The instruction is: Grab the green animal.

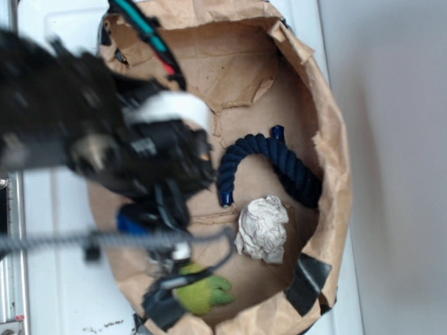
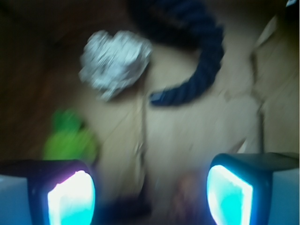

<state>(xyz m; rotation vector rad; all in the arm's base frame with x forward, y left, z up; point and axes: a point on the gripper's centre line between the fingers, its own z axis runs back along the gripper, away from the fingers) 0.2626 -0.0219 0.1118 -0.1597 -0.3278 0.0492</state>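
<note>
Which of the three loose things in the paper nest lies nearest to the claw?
The green animal, just beyond the claw; the white paper ball and blue rope lie farther.

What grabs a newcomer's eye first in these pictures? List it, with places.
The black robot arm blurs across the left of the exterior view, over a brown paper-lined basket. Inside it, a dark blue rope curves at the middle, a crumpled white paper ball lies just below it, and the green animal sits at the bottom edge. In the wrist view the tool is open and empty, its glowing fingertips near the green toy.
</note>
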